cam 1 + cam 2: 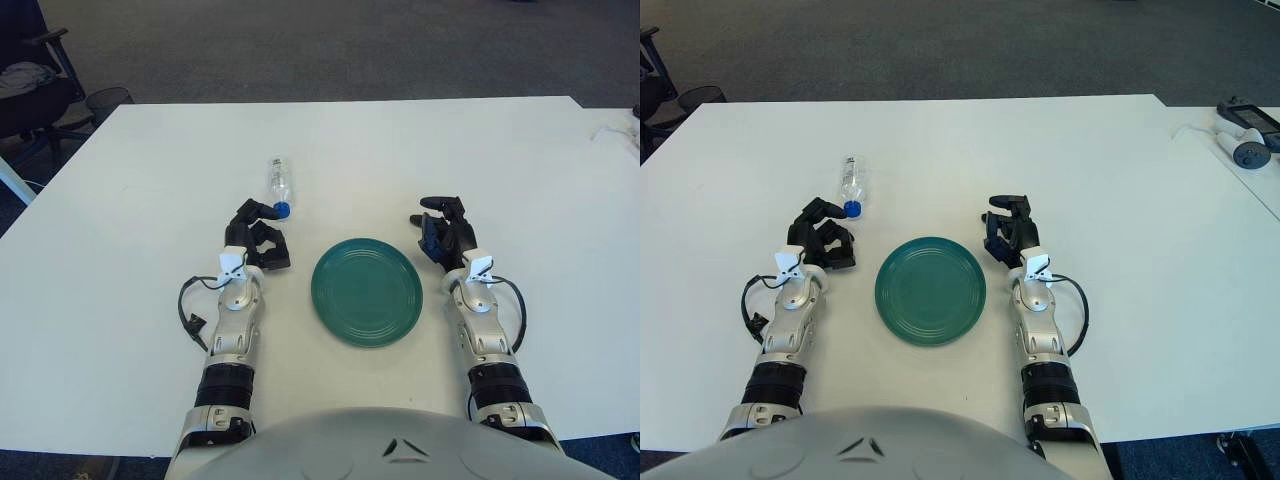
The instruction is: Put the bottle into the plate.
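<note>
A clear plastic bottle (278, 186) with a blue cap lies on its side on the white table (130, 200), cap toward me. A dark green plate (366, 291) sits at the table's front centre, holding nothing. My left hand (256, 238) shows just below the bottle's cap and left of the plate, fingers loosely curled and holding nothing. My right hand (443, 232) shows at the plate's right, fingers relaxed and holding nothing.
An office chair (30, 80) and a dark bin (108, 100) stand off the table's far left corner. A white cable and a grey device (1248, 152) lie on a neighbouring table at the right. Grey carpet lies beyond the far edge.
</note>
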Controlling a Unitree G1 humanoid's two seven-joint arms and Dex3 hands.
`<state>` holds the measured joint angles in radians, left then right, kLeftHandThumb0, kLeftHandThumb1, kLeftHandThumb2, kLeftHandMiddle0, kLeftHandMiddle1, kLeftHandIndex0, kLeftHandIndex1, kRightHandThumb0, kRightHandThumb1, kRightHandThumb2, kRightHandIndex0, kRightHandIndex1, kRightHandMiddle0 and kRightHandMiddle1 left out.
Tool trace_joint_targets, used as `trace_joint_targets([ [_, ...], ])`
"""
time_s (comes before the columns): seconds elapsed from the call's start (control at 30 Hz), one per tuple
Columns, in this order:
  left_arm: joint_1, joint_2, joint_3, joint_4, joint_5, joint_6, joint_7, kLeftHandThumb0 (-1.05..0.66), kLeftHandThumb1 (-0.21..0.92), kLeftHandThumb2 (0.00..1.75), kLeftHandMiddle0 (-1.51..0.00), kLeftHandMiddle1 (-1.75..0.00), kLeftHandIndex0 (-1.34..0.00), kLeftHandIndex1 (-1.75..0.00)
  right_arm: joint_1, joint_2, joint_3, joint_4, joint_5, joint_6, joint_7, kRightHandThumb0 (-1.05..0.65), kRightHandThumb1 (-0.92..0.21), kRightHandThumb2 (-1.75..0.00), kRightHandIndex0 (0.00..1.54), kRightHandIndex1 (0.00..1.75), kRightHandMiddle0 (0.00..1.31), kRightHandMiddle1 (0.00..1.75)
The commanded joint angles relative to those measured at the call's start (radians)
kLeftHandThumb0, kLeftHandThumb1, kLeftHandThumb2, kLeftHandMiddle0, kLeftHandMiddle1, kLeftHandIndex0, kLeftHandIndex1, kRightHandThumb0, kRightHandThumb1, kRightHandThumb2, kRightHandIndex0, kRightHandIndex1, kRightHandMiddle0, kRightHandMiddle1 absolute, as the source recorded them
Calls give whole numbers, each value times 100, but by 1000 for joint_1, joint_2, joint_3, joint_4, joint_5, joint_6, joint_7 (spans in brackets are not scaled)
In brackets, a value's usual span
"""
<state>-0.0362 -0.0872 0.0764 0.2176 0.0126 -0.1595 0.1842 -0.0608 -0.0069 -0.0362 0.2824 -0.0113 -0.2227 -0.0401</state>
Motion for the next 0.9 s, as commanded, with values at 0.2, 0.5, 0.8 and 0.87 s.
trace_joint_targets([
  [0.2,3,2,4,-2,5,3,7,0,-7,175,-90,-171,-69,-175,34,3,2,37,8,44,13,-54,-85,-76,36,103,0,143],
  [0.5,-5,15,-9,25,108,-97,96,0,-8,175,-91,-170,-69,-175,33,3,5,30,1,58,11,-53,-86,-75,37,104,0,145],
  [0.8,-48,61,9,60,243,-228,243,0,-5,171,-92,-165,-66,-175,29,3,5,34,-3,53,9,-48,-83,-79,38,104,2,146],
  [0.87,-77,86,14,77,330,-254,339,0,-2,168,-89,-166,-64,-175,26,3,5,39,-3,51,9,-48,-83,-80,38,104,3,146],
])
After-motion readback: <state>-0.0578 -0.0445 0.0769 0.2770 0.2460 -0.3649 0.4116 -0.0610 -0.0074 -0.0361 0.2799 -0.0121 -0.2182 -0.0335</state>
